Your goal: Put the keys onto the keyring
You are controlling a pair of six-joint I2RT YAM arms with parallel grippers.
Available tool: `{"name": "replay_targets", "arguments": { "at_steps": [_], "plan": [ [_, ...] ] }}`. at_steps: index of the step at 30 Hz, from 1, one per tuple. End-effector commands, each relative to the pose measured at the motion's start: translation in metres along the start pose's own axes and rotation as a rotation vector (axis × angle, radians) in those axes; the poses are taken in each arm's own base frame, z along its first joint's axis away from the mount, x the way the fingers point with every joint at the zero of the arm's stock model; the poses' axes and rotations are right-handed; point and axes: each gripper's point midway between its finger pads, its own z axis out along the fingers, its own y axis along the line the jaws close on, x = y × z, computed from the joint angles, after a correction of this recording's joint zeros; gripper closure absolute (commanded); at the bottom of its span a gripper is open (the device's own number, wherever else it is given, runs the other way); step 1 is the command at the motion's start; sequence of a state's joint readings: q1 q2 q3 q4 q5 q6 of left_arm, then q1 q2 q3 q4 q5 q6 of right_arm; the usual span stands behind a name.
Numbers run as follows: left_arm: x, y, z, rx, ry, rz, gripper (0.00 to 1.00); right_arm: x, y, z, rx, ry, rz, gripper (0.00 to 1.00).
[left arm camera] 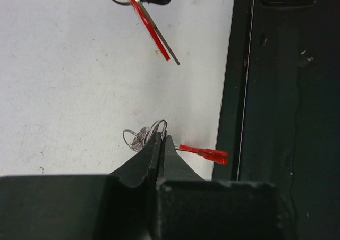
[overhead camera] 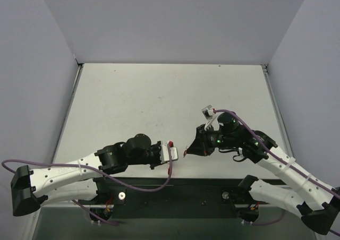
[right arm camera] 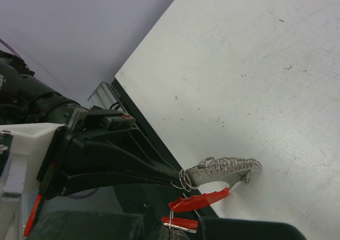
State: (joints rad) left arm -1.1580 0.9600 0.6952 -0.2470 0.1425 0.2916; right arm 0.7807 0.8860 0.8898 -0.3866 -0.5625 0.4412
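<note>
Two sets of jaws meet tip to tip over the middle of the desk's near edge in the top view. From the left wrist, the left jaws are pinched shut on the keyring, its red band pointing at that edge, the key apart in the right jaws. From the right wrist, the closed right jaws clamp the key just beside the keyring's chain.

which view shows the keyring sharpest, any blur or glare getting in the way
Left wrist: keyring and key sharp on the bright table, no glare; the left gripper is a dark, soft-edged silhouette. Right wrist: keyring crisp, its chain coils resolved; bottom foreground dark and blurred. Top external: even light, soft shadows, both items too small to resolve.
</note>
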Motion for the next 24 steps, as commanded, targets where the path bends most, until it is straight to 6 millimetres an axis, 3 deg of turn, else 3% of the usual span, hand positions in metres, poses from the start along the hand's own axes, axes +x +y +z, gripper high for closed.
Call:
{"name": "replay_targets", "arguments": {
  "at_steps": [1,7,11,15,17,19,20,24],
  "plan": [
    [-0.033,0.004,-0.006,-0.026,-0.132,-0.021,1.00,0.002,-0.007,0.008,0.016,0.008,-0.016,1.00],
    [-0.034,0.004,-0.007,-0.024,-0.139,-0.020,1.00,0.003,-0.009,0.016,0.004,0.011,-0.005,1.00],
    [-0.032,0.004,-0.003,-0.025,-0.135,-0.019,1.00,0.011,-0.027,0.023,0.061,0.025,0.013,1.00],
    [-0.033,0.005,0.002,-0.021,-0.132,-0.018,1.00,0.023,-0.066,0.032,0.171,0.039,0.082,1.00],
    [-0.033,0.008,0.003,-0.034,-0.128,-0.019,1.00,0.018,-0.089,0.031,0.243,0.014,0.125,1.00],
    [-0.031,0.014,0.005,-0.069,-0.113,-0.022,1.00,0.013,-0.102,0.027,0.292,-0.015,0.149,0.75],
    [-0.034,0.018,0.004,-0.084,-0.107,-0.023,1.00,0.007,-0.106,0.023,0.302,-0.034,0.147,0.58],
    [-0.032,0.027,0.020,-0.082,-0.038,-0.009,1.00,-0.003,-0.109,0.012,0.344,-0.100,0.117,0.33]
  ]
}}
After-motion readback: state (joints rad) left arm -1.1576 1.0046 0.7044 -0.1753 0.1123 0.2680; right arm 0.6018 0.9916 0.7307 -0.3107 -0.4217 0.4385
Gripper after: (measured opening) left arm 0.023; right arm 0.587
